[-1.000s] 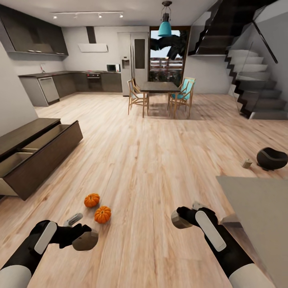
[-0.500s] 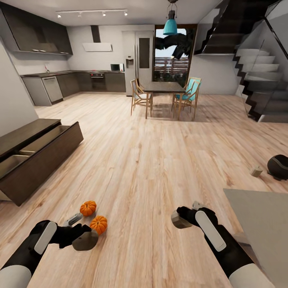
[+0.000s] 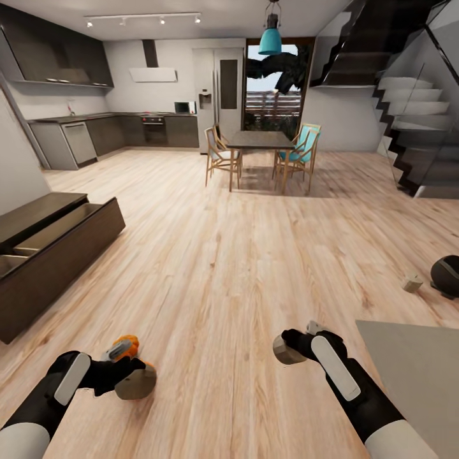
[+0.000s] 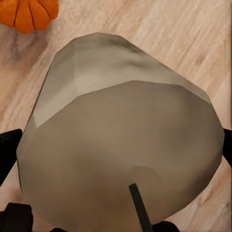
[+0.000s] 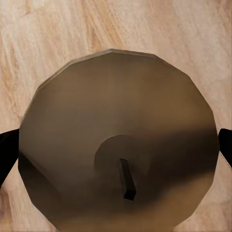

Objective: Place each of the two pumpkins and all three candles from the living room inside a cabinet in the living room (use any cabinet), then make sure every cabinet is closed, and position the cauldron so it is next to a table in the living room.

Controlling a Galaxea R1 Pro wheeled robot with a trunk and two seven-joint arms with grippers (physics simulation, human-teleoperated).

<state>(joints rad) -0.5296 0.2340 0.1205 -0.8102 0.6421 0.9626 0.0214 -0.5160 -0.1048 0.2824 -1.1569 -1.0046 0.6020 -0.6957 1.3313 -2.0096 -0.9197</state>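
Note:
My left gripper [image 3: 131,375] is shut on a grey-beige candle [image 3: 136,383], seen close up in the left wrist view as the candle [image 4: 121,145]. Just behind that gripper, an orange pumpkin [image 3: 130,342] peeks out on the floor; the left wrist view catches the pumpkin [image 4: 26,14] at its edge. My right gripper [image 3: 290,349] is shut on a second candle [image 3: 285,352], whose wick and top show as the candle [image 5: 116,150]. The dark brown cabinet [image 3: 60,258] stands at the left with a drawer pulled open. Far right on the floor, a third candle [image 3: 412,283] lies beside the black cauldron [image 3: 446,275].
A grey table [image 3: 414,376] corner juts in at lower right, close to my right arm. A dining table [image 3: 258,139] with chairs stands ahead, the kitchen behind it, and stairs [image 3: 414,127] rise at the right. Wide wooden floor lies between.
The camera has moved forward: the cabinet slid left, the cauldron right, and the pumpkins came down behind my left gripper. Both arms hold the same pose with their candles.

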